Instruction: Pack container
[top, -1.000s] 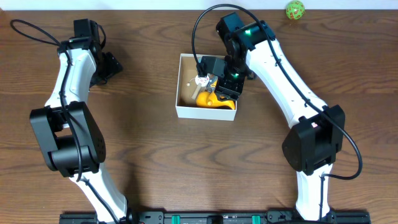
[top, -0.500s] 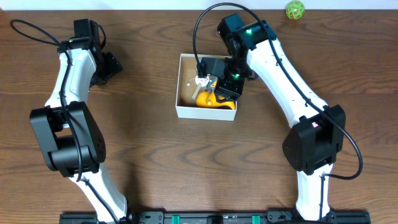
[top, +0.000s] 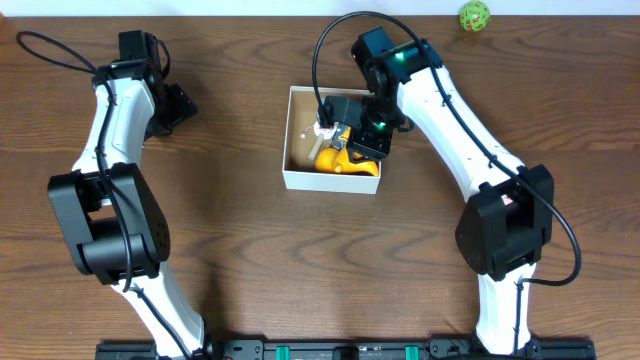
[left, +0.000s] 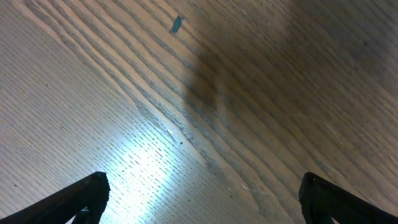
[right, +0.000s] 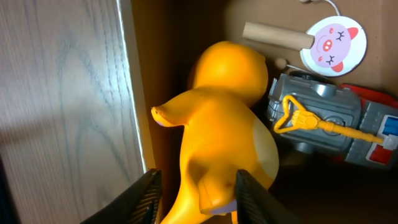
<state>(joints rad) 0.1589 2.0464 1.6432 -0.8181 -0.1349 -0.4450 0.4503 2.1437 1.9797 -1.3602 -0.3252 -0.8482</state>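
While the right gripper (right: 198, 186) straddles the yellow duck (right: 224, 124) inside the container (top: 330, 181), grip uncertain, toy truck (right: 336, 124) and pig tag (right: 334, 43) beside it, left gripper (left: 208, 199) spread wide over the table (left: 249, 93).

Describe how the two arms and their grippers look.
The left arm and right arm match: white links, bulky black joints, a thin black cable looping off the wrist. The right arm shows a green light near its wrist and a small red mark on its elbow. The left gripper and right gripper are black, jaws included.
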